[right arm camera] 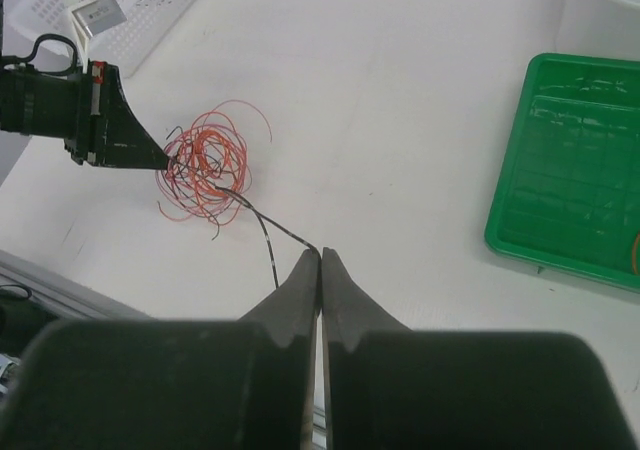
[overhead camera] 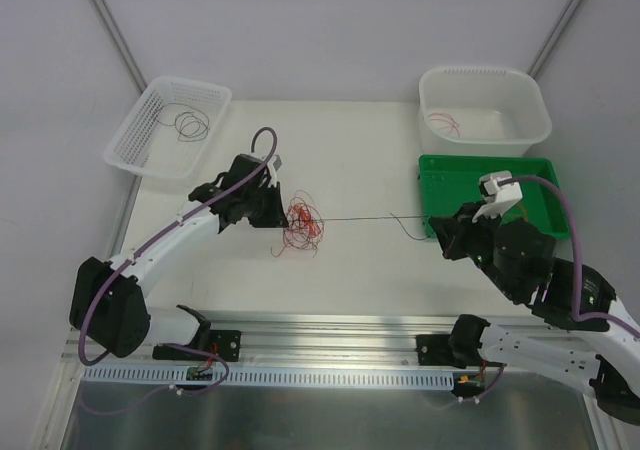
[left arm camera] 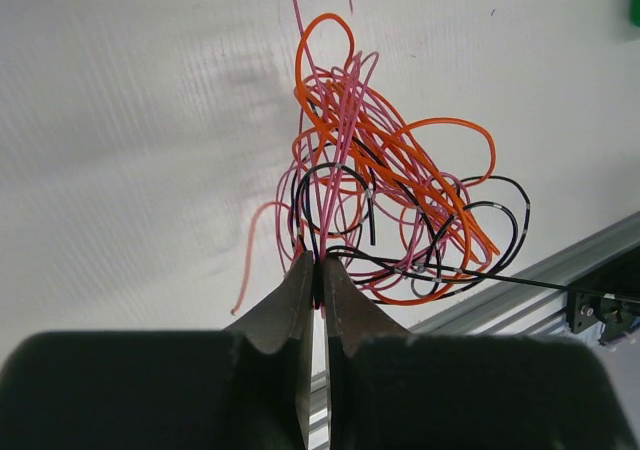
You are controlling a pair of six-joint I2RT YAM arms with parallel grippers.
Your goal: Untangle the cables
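**Inspector:** Left tool (left arm camera: 318,266), finding: clenched on the knot of hair-thin red, orange, pink and black cables (left arm camera: 385,205), pinching several strands at its near edge. Right tool (right arm camera: 320,254): clenched on a single thin black wire (right arm camera: 262,222), which runs taut from the knot across the white tabletop (overhead camera: 350,150) to your right arm.

**Operator:** Where does that put the bundle?

**Inspector:** Mid-tabletop, left of centre, at the tips of your left arm. It hangs from the left grip, above the surface. Other strands lie elsewhere: dark ones in the white mesh basket (overhead camera: 168,120) far left, a red one in the white plastic tub (overhead camera: 485,105) far right. The flat green tray (overhead camera: 520,185) sits beside your right arm.

**Operator:** Which step is this?

**Inspector:** In my judgement, you are drawing out one black wire while the left arm anchors the rest. The wire is not free; its far end is lost inside the loops. The next move calls for the right tool to open and take a fresh grip on the wire. If the knot cinches, ease off and regrip nearer to it.
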